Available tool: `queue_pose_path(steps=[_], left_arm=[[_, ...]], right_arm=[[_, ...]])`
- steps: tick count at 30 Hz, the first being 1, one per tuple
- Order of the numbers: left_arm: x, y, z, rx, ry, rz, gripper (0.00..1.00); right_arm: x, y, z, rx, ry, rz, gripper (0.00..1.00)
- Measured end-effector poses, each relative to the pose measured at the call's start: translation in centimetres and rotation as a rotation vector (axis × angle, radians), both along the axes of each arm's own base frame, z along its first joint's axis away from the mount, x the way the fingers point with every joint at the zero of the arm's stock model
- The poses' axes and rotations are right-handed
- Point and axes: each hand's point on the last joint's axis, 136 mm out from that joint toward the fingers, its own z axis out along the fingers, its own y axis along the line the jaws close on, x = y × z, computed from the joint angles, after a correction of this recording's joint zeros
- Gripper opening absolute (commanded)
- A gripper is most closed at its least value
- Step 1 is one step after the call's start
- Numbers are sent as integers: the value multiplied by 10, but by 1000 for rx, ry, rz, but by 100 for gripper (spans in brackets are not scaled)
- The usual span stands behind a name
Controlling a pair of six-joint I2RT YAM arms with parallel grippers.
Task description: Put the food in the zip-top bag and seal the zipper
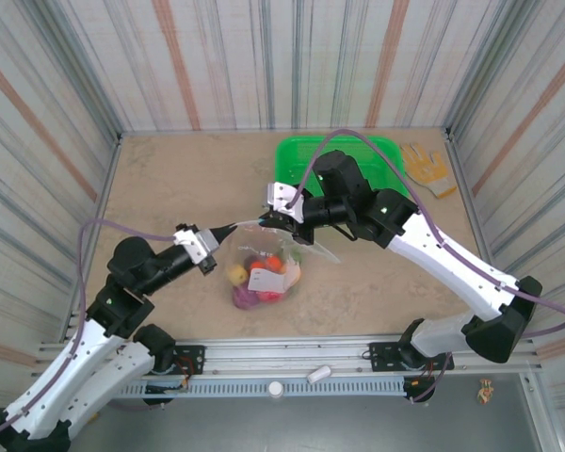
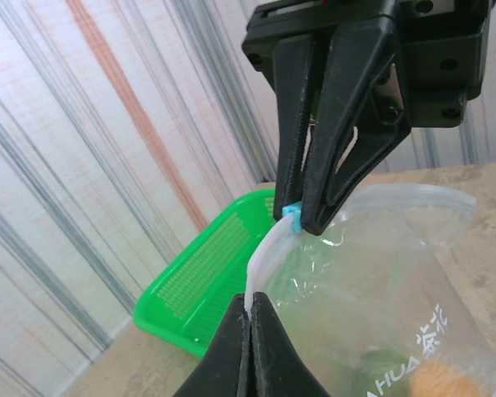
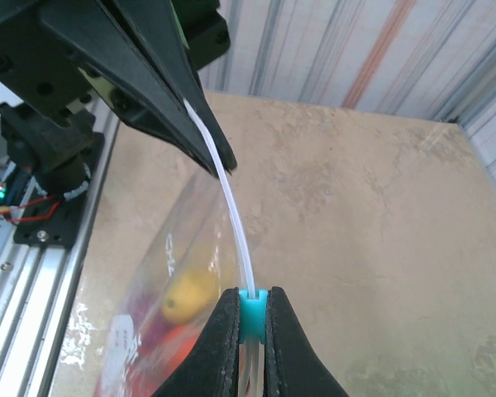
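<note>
- The food (image 1: 262,275) sits inside the bag (image 2: 380,277), so loading appears to be complete.
- The bag mouth is held up between both grippers, over the middle of the table (image 1: 169,179).
- The left gripper (image 2: 250,299) is closed on one end of the zipper (image 3: 231,211).
- The right gripper (image 3: 250,299) is clamped on the blue slider (image 2: 290,212).
- The strip between the grippers looks pressed together. Beyond the slider the mouth appears open, so sealing is judged to be only partly done.

Lab test cell, striped walls (image 1: 217,56), aluminium rail (image 1: 292,363)
</note>
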Motion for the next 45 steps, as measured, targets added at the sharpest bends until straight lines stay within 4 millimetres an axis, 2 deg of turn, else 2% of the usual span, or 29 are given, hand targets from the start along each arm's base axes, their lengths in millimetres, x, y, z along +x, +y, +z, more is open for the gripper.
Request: queue_pose_path(steps=[9, 15, 24, 33, 38, 45], left_arm=[[5, 24, 3, -41, -28, 137, 0], [16, 41, -2, -52, -31, 246, 0], [29, 64, 0, -81, -37, 372, 0], [31, 61, -6, -92, -8, 358, 0], [29, 52, -12, -134, 75, 306, 0], [-9, 11, -4, -269, 316, -7, 0]], right_arm=[[19, -33, -17, -16, 41, -125, 0], [32, -53, -30, -28, 78, -208, 0], [49, -95, -43, -37, 101, -382, 0], [60, -118, -35, -25, 84, -526, 0], [64, -131, -27, -16, 53, -609, 0], [66, -158, -9, 8, -9, -715, 0]])
